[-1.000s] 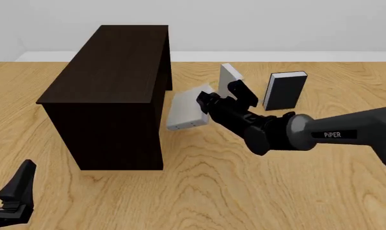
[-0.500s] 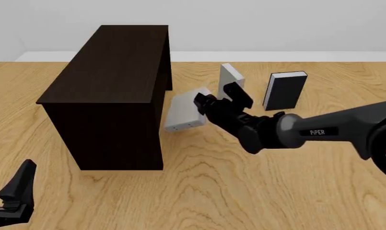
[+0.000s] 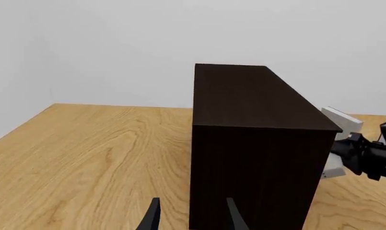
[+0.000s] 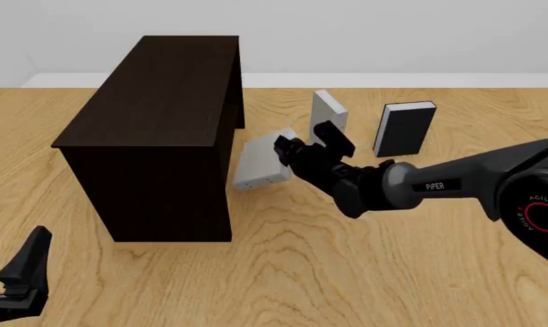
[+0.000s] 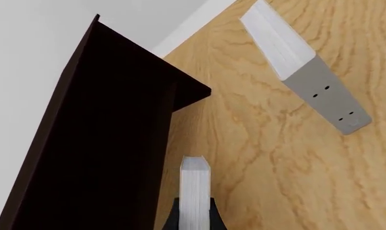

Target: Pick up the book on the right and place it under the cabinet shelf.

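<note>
Left wrist: left gripper [image 3: 190, 215] jaws apart, low before the cabinet shelf [image 3: 257, 143].
Front: right gripper [image 4: 297, 146] jaws clamped on the book [image 4: 260, 163], tilted, off the desk [image 4: 346, 272], just beside the cabinet's right side (other grey book [image 4: 328, 112] stands behind).
Right wrist: book edge-on between the jaws

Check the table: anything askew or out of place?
Only the grey book: it hangs tilted off the table in the right gripper, beside the cabinet shelf, not under it. The other grey book and black book stand upright.
</note>
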`<act>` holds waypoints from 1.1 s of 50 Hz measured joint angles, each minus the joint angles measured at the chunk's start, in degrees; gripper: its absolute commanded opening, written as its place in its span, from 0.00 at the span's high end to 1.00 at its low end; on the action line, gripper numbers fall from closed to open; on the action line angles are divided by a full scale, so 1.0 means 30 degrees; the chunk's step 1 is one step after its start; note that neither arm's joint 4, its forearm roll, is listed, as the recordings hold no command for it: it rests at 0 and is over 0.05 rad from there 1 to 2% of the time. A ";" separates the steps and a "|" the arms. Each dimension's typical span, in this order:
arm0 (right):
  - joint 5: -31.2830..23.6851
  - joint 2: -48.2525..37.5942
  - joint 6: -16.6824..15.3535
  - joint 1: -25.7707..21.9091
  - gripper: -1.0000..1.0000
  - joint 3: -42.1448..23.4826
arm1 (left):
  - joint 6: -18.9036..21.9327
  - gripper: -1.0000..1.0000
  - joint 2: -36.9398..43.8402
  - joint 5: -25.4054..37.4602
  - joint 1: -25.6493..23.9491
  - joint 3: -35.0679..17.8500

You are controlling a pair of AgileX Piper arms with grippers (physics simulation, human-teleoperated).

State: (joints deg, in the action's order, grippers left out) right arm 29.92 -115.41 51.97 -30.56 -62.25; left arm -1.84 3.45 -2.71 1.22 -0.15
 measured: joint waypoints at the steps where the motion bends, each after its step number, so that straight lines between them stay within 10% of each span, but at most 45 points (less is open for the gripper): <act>1: -0.0006 -0.0039 -0.0004 0.0013 1.00 -0.0021 | -0.0001 0.00 0.0000 0.0001 0.0000 -0.0001; 55: -0.0757 -0.1556 -0.0389 0.0488 1.00 -0.1775 | -0.0078 0.00 -0.0073 0.0047 0.0006 -0.0012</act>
State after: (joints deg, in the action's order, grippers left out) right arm 27.65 -120.08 50.80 -29.10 -67.57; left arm -2.07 3.24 -2.57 1.24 -0.18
